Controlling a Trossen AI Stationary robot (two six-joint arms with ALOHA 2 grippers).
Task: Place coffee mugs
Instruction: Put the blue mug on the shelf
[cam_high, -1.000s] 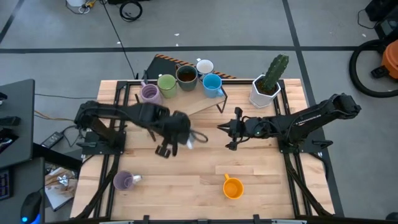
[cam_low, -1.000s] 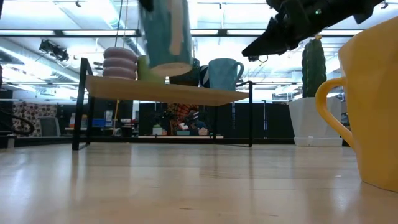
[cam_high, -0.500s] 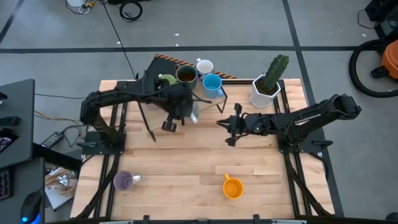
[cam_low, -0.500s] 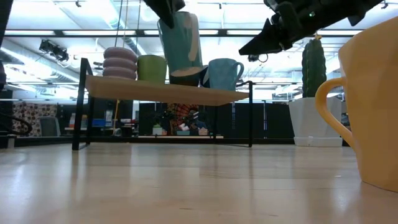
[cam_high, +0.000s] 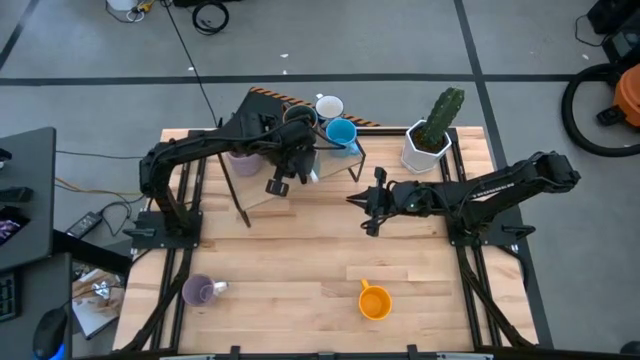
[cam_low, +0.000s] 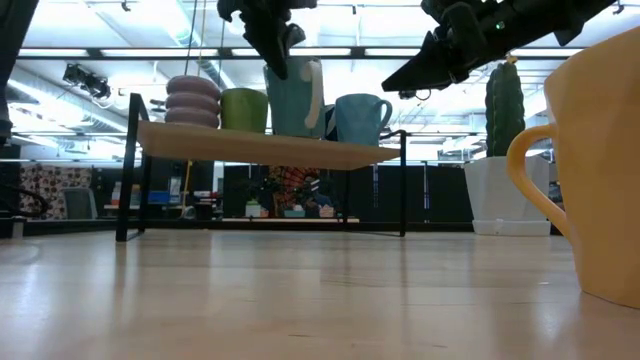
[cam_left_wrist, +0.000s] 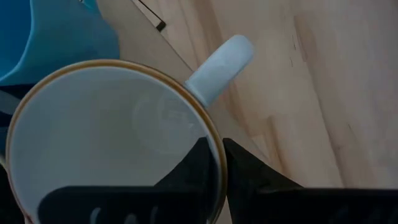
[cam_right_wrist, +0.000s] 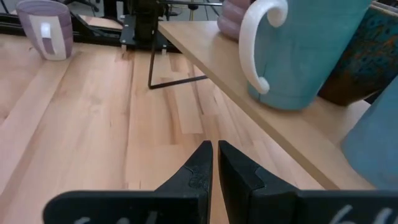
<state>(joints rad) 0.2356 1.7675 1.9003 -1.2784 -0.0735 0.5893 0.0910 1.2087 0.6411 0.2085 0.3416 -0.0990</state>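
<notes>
My left gripper (cam_left_wrist: 214, 146) is shut on a pale blue-green mug with a white inside and white handle (cam_right_wrist: 283, 50), at the wooden shelf (cam_high: 330, 165) on the table's far side. In the low view this mug (cam_low: 295, 95) stands between the green mug (cam_low: 243, 108) and the blue mug (cam_low: 360, 118). A ribbed purple mug (cam_low: 193, 100), a dark brown mug (cam_high: 298, 118) and a white mug (cam_high: 329, 106) also stand on the shelf. A purple mug (cam_high: 197, 291) and an orange mug (cam_high: 374, 302) stand on the table. My right gripper (cam_high: 352, 200) hovers shut and empty right of the shelf. My left gripper pinches the mug's rim (cam_left_wrist: 211, 134) beside the handle's root, one finger (cam_left_wrist: 196, 165) inside the mug and one (cam_left_wrist: 249, 174) outside. The fingers come from above, pointing down. The mug is upright, its base (cam_right_wrist: 280, 102) on the shelf board.
A white hexagonal pot with a cactus (cam_high: 428, 140) stands at the far right. The shelf stands on thin black legs (cam_low: 128, 170) with room beneath it. Bare table lies between the shelf and the two mugs near the front edge.
My left gripper has carried the pale mug toward the table's far edge. The mug, in front of the shelf a second ago, now stands upright on the shelf between the green and blue mugs.
</notes>
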